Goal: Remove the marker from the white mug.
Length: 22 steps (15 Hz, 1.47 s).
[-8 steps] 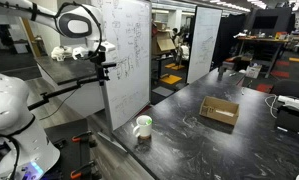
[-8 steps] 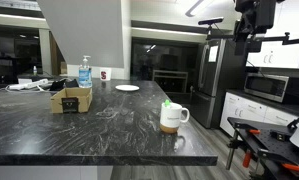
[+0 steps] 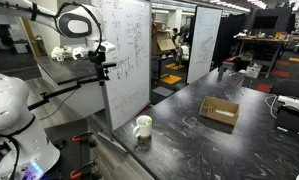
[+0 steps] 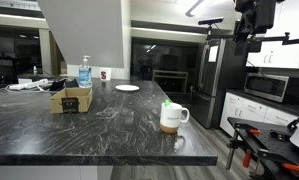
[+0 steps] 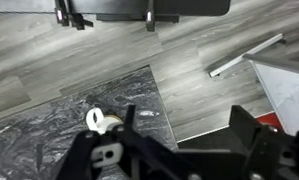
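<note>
The white mug [image 3: 142, 129] stands near the corner of the dark marble table [image 3: 189, 140]. It also shows in the other exterior view [image 4: 171, 117] and small in the wrist view [image 5: 97, 122]. The green marker [image 4: 166, 104] stands upright in the mug [image 3: 141, 124], its tip above the rim; a green trace of the marker shows at the mug's mouth. My gripper [image 3: 105, 68] hangs high above and off to the side of the table corner, far from the mug, and also shows in the other exterior view [image 4: 245, 32]. In the wrist view my gripper [image 5: 189, 135] is open and empty.
A flat brown cardboard box [image 3: 219, 110] lies further along the table, also in an exterior view [image 4: 71, 98]. A pump bottle [image 4: 84, 72] and a white plate [image 4: 127, 88] stand at the back. A whiteboard [image 3: 124, 60] stands beside the table edge.
</note>
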Each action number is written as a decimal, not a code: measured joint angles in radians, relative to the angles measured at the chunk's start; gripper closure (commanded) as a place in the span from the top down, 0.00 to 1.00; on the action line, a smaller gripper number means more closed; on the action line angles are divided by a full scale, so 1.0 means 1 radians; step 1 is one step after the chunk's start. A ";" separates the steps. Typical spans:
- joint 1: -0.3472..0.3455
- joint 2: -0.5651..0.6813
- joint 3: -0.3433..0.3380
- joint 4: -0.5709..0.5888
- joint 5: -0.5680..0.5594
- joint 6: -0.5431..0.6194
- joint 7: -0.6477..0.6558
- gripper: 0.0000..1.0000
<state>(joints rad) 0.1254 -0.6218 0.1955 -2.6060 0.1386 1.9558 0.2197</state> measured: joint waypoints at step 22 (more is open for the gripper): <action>-0.196 0.599 -0.088 0.107 -0.105 0.572 0.342 0.94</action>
<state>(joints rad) -0.0706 -0.0232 0.1076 -2.4989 0.0339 2.5277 0.5617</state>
